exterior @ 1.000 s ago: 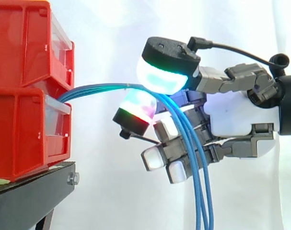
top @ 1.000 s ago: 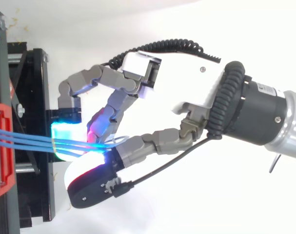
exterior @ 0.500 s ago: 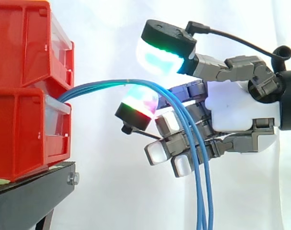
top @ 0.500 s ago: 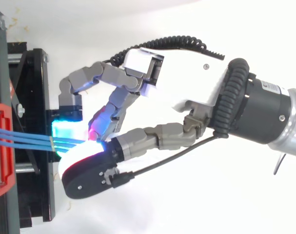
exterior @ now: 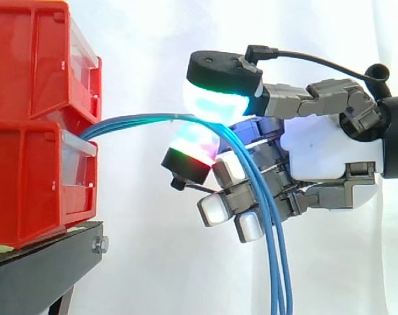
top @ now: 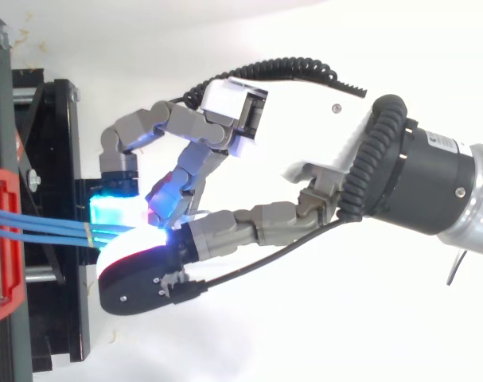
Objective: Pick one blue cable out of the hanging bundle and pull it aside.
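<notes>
Before the white curtain [exterior: 153,39], stacked red bins [exterior: 35,98] sat on a black stand [exterior: 48,262], and the hand [exterior: 323,154] reached in from the right. Its fingers were curled, with two glowing pads [exterior: 218,102] closed from above and below on the bundle [exterior: 136,120] at the top of its arch, just right of the bins. The risk, as I judged it, was that the pinch took every strand rather than one. They ran tight together there, so a pull aside would drag the whole lot or tug hard at the bins. A loose pinch could also let them slip out. The bundle was a few thin, glossy blue cables, leaving the front of the bins, bending over and hanging down across the curled fingers. A small pale tie [top: 86,231] banded them beside the pads.
</notes>
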Robot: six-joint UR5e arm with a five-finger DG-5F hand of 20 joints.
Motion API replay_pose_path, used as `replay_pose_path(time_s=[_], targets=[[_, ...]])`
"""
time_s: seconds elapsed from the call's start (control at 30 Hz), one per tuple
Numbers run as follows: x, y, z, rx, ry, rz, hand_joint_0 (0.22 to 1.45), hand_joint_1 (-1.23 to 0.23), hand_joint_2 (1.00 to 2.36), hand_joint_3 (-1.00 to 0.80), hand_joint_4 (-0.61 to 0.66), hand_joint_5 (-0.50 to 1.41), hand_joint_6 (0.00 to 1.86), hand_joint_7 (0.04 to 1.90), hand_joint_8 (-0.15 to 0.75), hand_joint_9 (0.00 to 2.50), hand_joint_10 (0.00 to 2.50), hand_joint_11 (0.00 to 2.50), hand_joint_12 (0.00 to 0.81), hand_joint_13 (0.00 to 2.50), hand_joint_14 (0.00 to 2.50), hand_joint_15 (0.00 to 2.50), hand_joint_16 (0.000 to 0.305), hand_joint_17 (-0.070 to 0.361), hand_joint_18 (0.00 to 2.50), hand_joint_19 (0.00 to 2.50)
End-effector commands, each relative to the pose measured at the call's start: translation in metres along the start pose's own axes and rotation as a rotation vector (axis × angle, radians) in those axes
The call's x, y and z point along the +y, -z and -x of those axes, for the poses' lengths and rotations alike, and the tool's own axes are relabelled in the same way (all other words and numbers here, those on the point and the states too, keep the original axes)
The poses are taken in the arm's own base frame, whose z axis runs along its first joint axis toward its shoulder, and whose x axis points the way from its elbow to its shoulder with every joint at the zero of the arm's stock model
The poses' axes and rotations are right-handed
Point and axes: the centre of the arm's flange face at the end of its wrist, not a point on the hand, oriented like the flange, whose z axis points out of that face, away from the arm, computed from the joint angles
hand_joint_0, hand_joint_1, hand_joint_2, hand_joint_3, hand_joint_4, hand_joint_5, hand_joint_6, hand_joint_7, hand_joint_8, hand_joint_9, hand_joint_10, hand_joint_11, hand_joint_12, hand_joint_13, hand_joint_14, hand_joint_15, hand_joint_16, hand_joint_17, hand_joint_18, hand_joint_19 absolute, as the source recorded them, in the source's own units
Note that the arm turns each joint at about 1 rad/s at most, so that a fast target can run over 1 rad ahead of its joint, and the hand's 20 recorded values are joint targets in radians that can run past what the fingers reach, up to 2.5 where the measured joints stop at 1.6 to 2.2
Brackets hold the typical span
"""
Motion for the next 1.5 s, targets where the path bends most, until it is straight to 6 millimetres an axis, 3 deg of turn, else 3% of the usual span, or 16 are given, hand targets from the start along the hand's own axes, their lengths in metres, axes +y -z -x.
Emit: replay_pose_path(time_s=[0.0,0.07,0.2,0.27,0.43,0.5,0.6,0.83,1.1,1.23,1.37,1.47], targets=[[0.0015,0.0000,-0.0010,0.001,-0.003,0.003,0.68,-0.92,1.02,-0.32,0.18,-0.11,0.90,1.32,0.323,1.19,0.02,0.73,0.346,1.01,0.02,0.56,0.048,0.107,1.03,0.57],[0.0003,-0.0004,-0.0001,0.000,-0.002,0.001,0.76,-0.97,1.00,-0.50,0.09,-0.10,0.91,1.43,0.307,1.20,0.02,0.74,0.332,1.02,0.02,0.55,0.046,0.103,1.04,0.54],[0.0005,0.0001,0.0002,0.000,-0.002,0.000,0.75,-0.96,1.00,-0.50,0.08,-0.10,0.92,1.47,0.305,1.20,0.02,0.74,0.329,1.03,0.02,0.55,0.045,0.102,1.04,0.53],[0.0004,0.0003,0.0003,0.000,-0.001,-0.001,0.65,-0.96,1.00,-0.50,0.13,-0.10,0.92,1.31,0.302,1.20,0.02,0.74,0.331,1.02,0.02,0.56,0.045,0.102,1.04,0.55],[0.0008,0.0011,0.0021,0.000,0.003,-0.011,0.46,-0.92,1.00,-0.50,0.19,-0.10,0.91,1.24,0.345,1.21,0.02,0.71,0.371,1.03,0.02,0.56,0.054,0.121,1.07,0.55],[0.0017,0.0019,0.0039,-0.001,0.005,-0.014,0.46,-0.87,1.00,-0.50,0.20,-0.10,0.91,1.23,0.348,1.21,0.02,0.70,0.377,1.03,0.02,0.55,0.055,0.123,1.08,0.56],[0.0049,0.0030,0.0049,-0.001,0.007,-0.017,0.50,-0.74,1.00,-0.50,0.20,-0.11,0.90,1.23,0.346,1.19,0.02,0.71,0.371,1.01,0.02,0.56,0.053,0.119,1.05,0.59],[0.0060,0.0041,0.0069,-0.001,0.010,-0.024,0.57,-0.63,1.01,-0.43,0.20,-0.12,0.89,1.24,0.337,1.18,0.02,0.70,0.362,0.98,0.02,0.58,0.051,0.115,1.01,0.64],[0.0060,0.0036,0.0080,-0.003,0.010,-0.022,0.57,-0.70,1.02,-0.22,0.23,-0.12,0.89,1.30,0.350,1.16,0.02,0.71,0.368,0.98,0.02,0.57,0.051,0.116,1.02,0.64],[0.0060,0.0036,0.0080,-0.003,0.010,-0.022,0.60,-0.77,1.02,-0.17,0.24,-0.13,0.92,1.24,0.350,1.13,0.02,0.72,0.372,0.98,0.02,0.57,0.051,0.116,1.02,0.62],[0.0053,0.0039,0.0080,-0.003,0.010,-0.024,0.66,-0.84,1.02,-0.26,0.23,-0.13,0.92,1.25,0.339,1.11,0.02,0.73,0.366,0.97,0.02,0.56,0.051,0.114,1.02,0.59],[0.0060,0.0036,0.0080,-0.003,0.010,-0.022,0.74,-0.89,1.01,-0.43,0.16,-0.13,0.91,1.38,0.331,1.11,0.02,0.72,0.354,0.96,0.02,0.54,0.049,0.111,1.01,0.54]])
